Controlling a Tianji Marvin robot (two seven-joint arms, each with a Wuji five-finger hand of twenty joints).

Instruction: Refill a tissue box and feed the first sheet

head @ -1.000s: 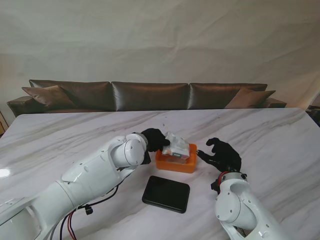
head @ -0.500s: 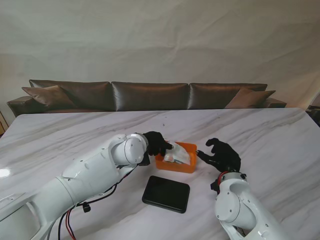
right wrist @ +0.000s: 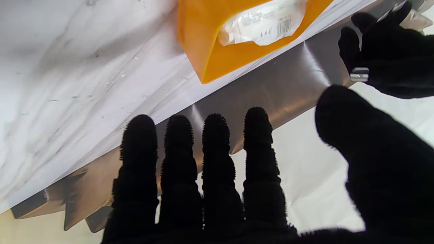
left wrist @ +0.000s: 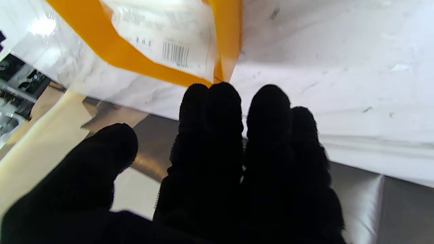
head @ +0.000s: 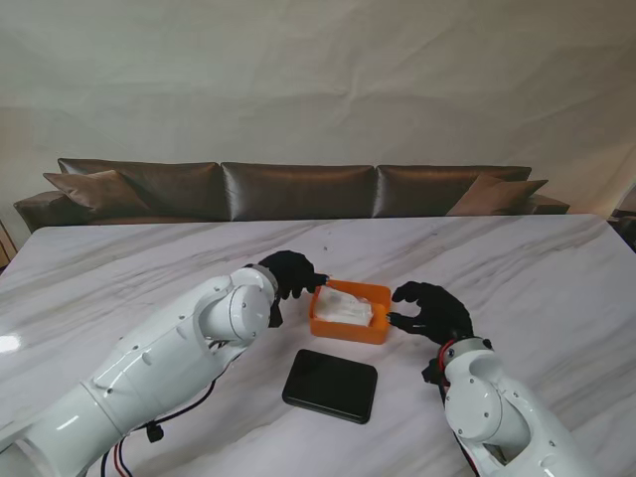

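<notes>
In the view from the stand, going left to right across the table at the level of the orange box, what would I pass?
Left hand → orange box with the tissue pack lying in it → right hand.

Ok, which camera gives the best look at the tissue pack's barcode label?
The left wrist view: the tissue pack fills the frame and its barcode is distinct. The right wrist view shows it smaller; the stand view shows only a white bundle in the orange box.
</notes>
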